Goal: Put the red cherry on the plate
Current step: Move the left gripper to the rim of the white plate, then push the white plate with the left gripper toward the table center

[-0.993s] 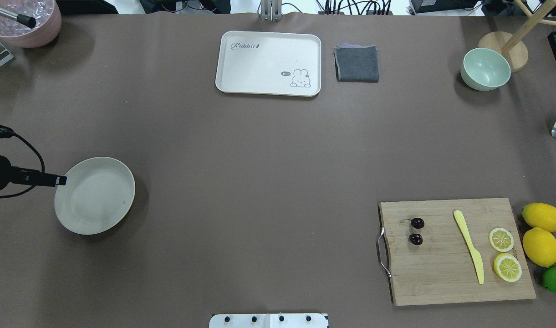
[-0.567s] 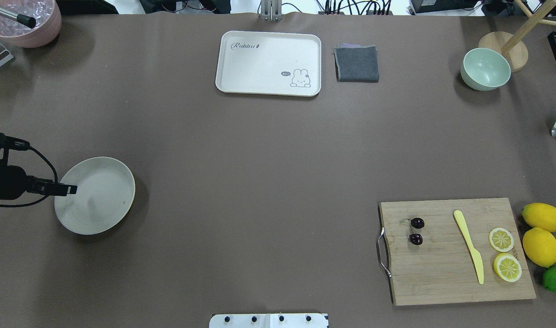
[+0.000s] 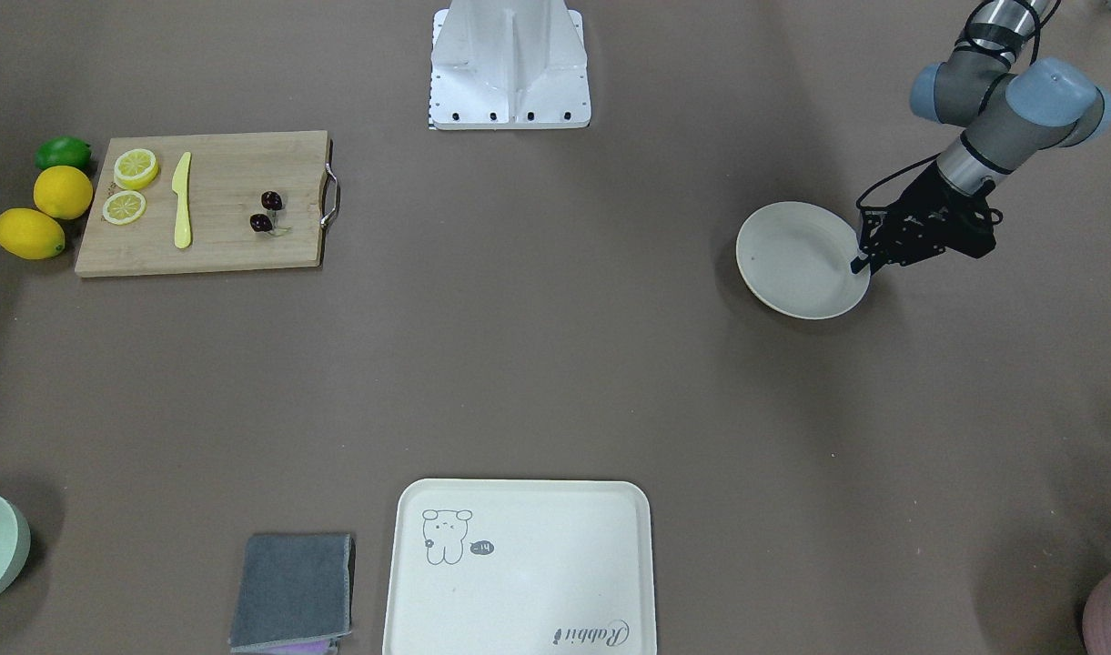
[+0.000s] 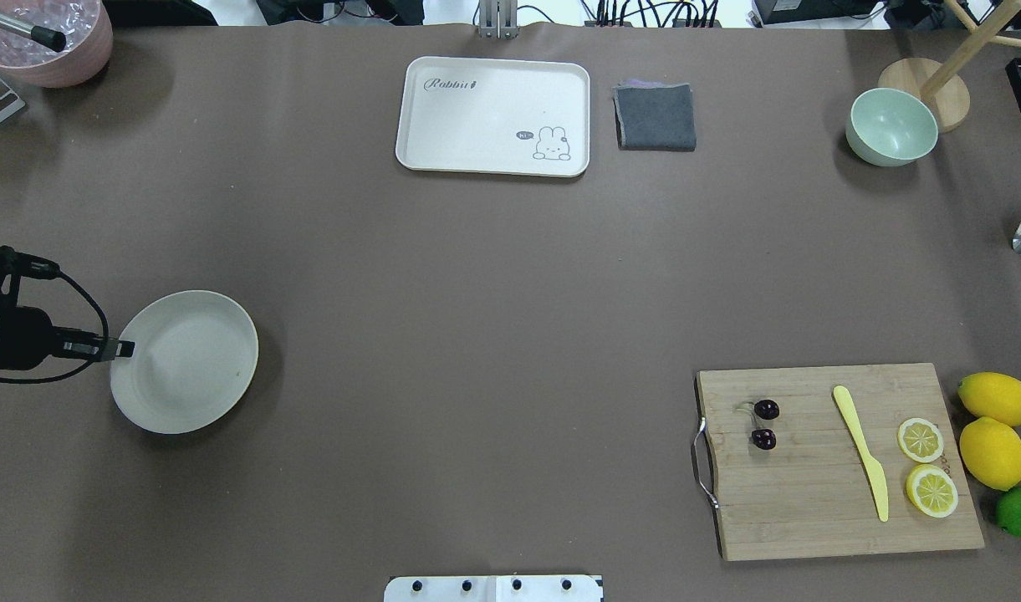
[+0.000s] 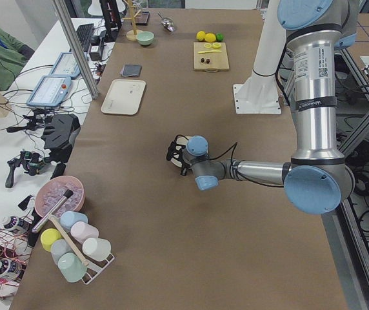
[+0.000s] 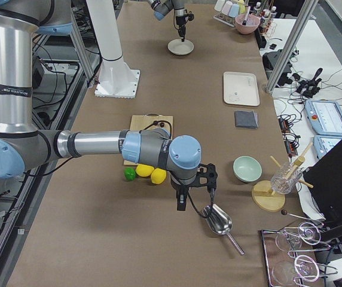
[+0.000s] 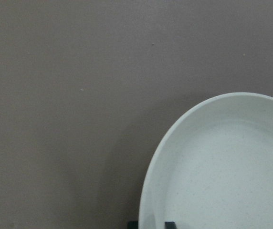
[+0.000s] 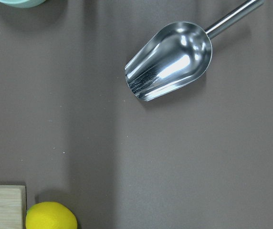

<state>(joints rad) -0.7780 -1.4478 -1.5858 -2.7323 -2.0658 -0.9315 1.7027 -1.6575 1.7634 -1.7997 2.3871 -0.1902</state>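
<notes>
Brown table mat (image 4: 477, 276), left pincer (image 4: 124, 348) seemingly nipping plate (image 4: 196, 376) rim, right pincer (image 6: 195, 200) open and empty, cluttered benches (image 5: 49, 71) beyond

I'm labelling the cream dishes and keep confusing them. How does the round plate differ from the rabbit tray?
The plate is round; the tray is rectangular with rounded corners. The plate is plain; the tray bears a rabbit drawing and the word Rabbit. The plate has the left gripper at its rim; the tray lies untouched beside a grey cloth. Both are cream-white, shallow, rimmed and empty.
</notes>
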